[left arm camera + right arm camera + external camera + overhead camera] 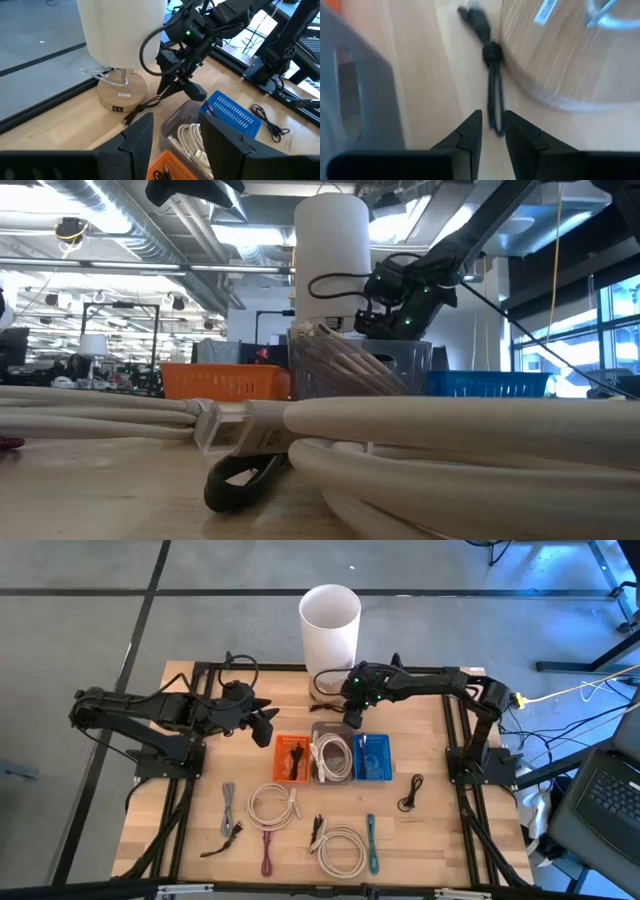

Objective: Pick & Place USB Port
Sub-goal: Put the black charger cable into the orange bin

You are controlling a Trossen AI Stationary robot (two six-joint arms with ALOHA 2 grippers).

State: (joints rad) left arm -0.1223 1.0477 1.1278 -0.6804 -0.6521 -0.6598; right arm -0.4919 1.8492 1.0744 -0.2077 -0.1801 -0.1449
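Cable work is going on at the far middle of the table: the task's thing, a thin black USB cable (493,87), is lying on the wood against the round wooden base (121,92) of the white lamp (330,618), at about twelve o'clock from the grey bin (331,751). It looks light, limp and springy, so it will probably flop and trail when lifted; the stiff plug end or the bunched loop near it seems the surest place to pinch.

The right gripper (493,131) is hanging right over that loop, jaws only narrowly parted, with the cable running into the gap between the fingertips; whether they are pinching it I cannot tell. The left gripper (172,142) is waiting at about ten to eleven o'clock from the orange bin (293,757), jaws spread and holding nothing.
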